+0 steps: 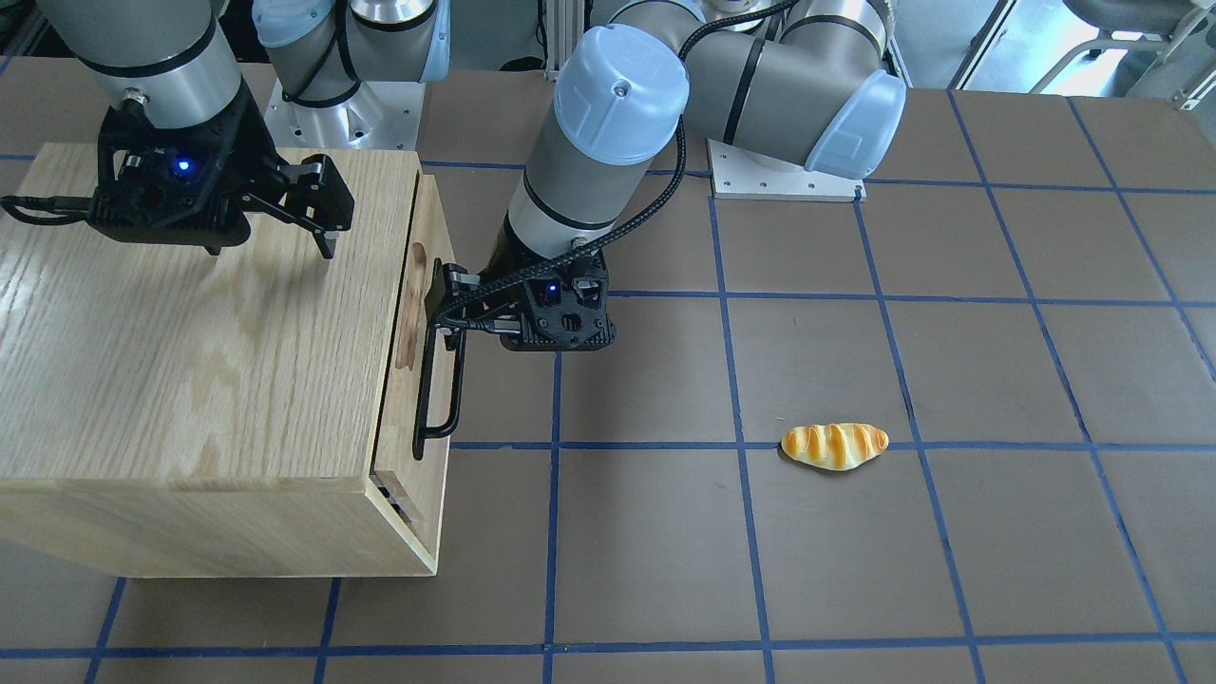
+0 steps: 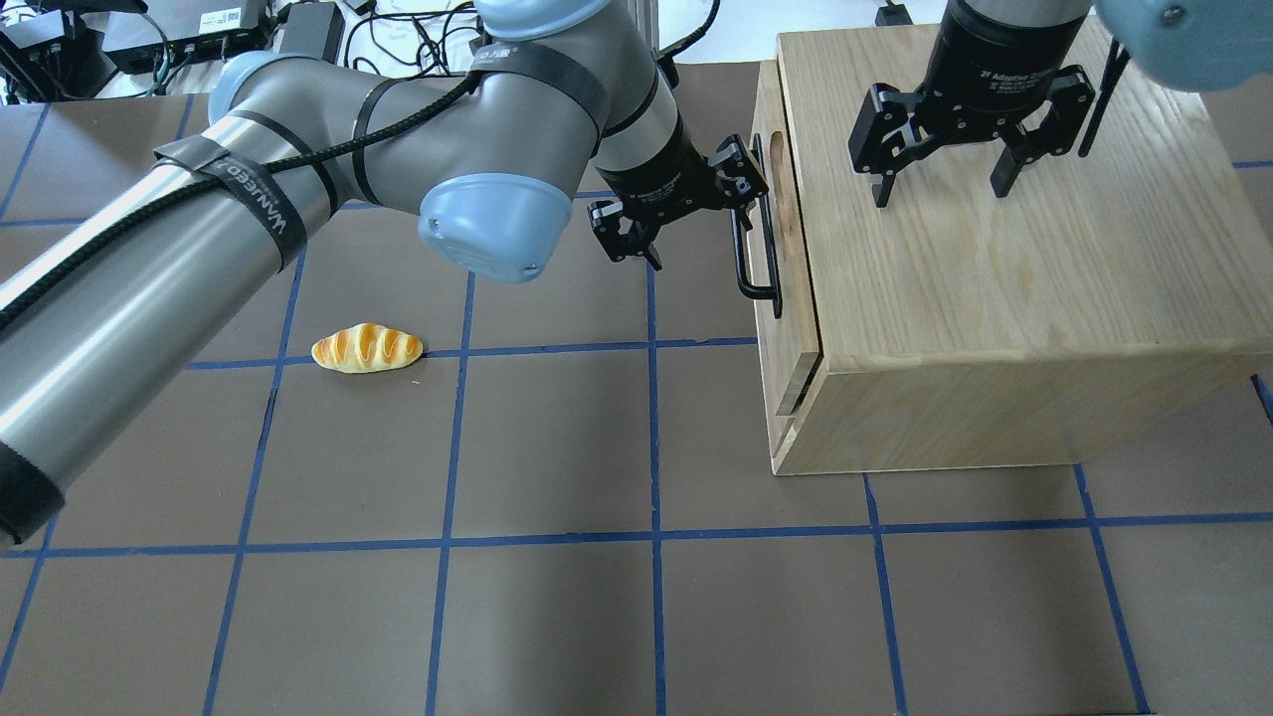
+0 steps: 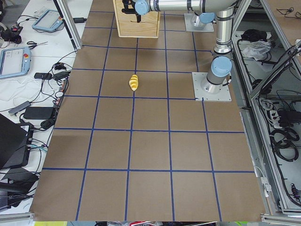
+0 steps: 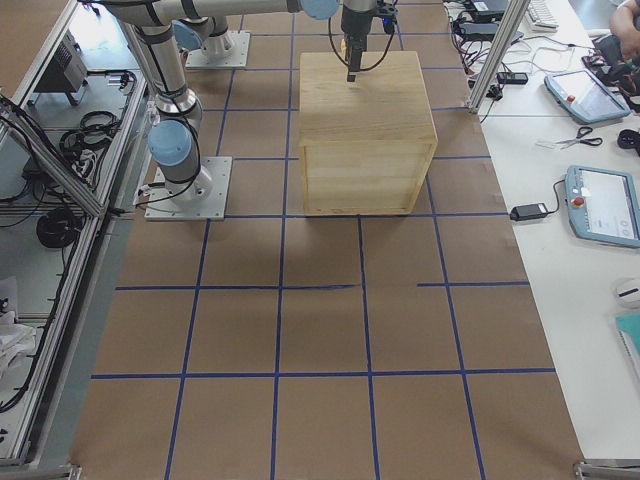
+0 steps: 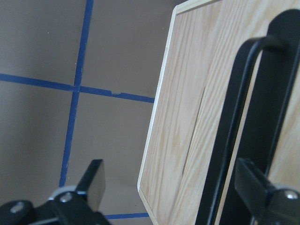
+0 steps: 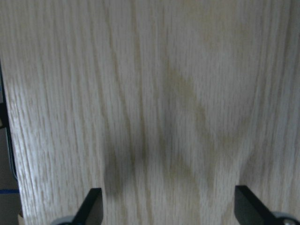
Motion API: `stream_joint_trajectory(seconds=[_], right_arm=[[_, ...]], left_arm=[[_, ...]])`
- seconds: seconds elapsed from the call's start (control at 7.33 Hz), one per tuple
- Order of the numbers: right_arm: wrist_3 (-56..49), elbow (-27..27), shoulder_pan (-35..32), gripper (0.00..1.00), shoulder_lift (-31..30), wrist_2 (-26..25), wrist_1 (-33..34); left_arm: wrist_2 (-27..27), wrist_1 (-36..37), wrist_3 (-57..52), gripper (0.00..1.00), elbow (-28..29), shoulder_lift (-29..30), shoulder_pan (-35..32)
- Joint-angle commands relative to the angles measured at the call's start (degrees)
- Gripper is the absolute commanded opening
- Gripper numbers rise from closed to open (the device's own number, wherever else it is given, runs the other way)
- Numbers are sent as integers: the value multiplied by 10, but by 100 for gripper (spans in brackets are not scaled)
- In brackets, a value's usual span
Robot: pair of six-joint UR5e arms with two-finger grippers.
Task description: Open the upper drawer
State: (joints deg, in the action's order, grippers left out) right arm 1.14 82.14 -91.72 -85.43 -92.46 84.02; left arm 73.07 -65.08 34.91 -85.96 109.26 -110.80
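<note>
A big wooden cabinet (image 2: pixel 995 298) stands on the brown bench (image 2: pixel 557 447), which has blue tape lines. The upper drawer (image 2: pixel 791 288) is at the top of the cabinet's front, on the side that faces the left arm. Its front panel stands a little away from the cabinet, so a thin gap shows. A long black handle (image 2: pixel 743 264) runs along the panel.

The left claw (image 2: pixel 699 221) is right at the handle. Its fingers are wide apart. One finger is up close to the black bar and the other is out over the bench. It is not squeezing anything.

The right claw (image 2: pixel 942 194) hangs over the cabinet's flat top. Its fingers are also apart and point down at the wood.

A small bread roll (image 2: pixel 367 348) lies on the bench, well apart from the cabinet.
</note>
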Motion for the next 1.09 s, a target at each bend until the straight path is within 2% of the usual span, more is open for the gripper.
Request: stream_joint_trajectory(seconds=[0.0, 0.95], right_arm=[[-1, 0, 0, 100, 0, 0, 0], [0, 0, 0, 100, 0, 0, 0]], left_arm=[[0, 27, -3, 100, -4, 11, 0], [5, 29, -94, 100, -37, -11, 5]])
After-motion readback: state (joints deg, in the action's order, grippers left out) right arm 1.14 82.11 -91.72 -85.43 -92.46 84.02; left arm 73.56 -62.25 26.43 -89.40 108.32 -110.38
